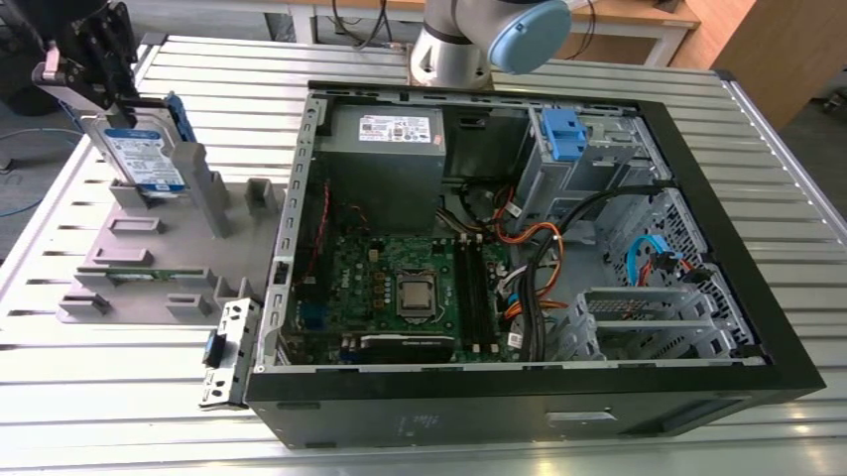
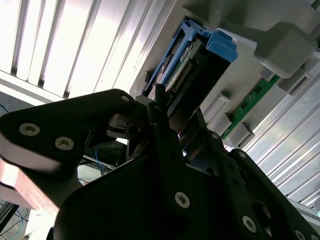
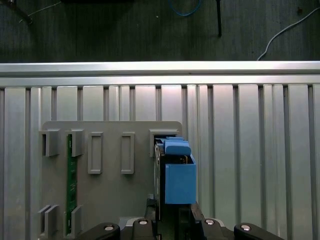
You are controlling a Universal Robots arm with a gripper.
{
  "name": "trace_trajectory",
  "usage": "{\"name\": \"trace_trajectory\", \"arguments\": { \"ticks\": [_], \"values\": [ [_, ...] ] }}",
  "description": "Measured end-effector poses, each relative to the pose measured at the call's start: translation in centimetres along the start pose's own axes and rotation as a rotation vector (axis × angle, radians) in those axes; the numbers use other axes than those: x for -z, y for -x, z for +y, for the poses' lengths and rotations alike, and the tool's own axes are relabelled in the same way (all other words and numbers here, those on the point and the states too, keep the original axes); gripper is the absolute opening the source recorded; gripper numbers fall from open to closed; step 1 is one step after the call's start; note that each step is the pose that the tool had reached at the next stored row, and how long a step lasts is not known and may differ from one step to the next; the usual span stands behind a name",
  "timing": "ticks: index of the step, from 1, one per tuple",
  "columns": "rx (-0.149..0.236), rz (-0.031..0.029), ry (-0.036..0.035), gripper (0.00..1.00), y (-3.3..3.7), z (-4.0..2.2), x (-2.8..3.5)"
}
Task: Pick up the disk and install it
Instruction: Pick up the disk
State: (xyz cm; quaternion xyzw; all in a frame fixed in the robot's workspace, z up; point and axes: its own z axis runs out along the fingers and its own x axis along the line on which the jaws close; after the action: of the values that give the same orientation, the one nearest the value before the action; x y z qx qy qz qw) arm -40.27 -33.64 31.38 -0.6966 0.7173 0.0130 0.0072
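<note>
- Now gripped: the gripper (image 1: 129,111) hangs over the far corner of the table on the exterior view's left, its black fingers (image 3: 152,220) narrowed on the two broad faces of the disk (image 1: 146,157).
- On edge: the disk stands upright at a slot in the grey fixture plate (image 1: 159,248), label facing the exterior camera, blue rail frame along its edges. Whether it has cleared the slot cannot be told.
- From the arm: in both wrist views the disk (image 3: 179,182) sits between the fingers, its blue frame and connector end (image 2: 186,75) pointing away from the gripper (image 2: 172,117).
- Beside it: a green memory module (image 1: 133,270) lies in another slot of the same plate, well apart from the disk.
- Across the table: the open computer case (image 1: 741,248) lies on its side on the slatted aluminium table (image 1: 106,397), motherboard (image 1: 397,288) and grey power supply (image 1: 384,149) exposed, a blue latch (image 1: 562,134) on its drive bay.
- Behind the case: the robot arm's base (image 1: 483,40).
</note>
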Motion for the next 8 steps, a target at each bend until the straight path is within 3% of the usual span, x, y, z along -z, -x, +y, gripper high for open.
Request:
{"name": "trace_trajectory", "arguments": {
  "ticks": [8],
  "values": [
    [0.000,0.0004,0.0008,0.35,0.00,0.01,0.14]
  ]
}}
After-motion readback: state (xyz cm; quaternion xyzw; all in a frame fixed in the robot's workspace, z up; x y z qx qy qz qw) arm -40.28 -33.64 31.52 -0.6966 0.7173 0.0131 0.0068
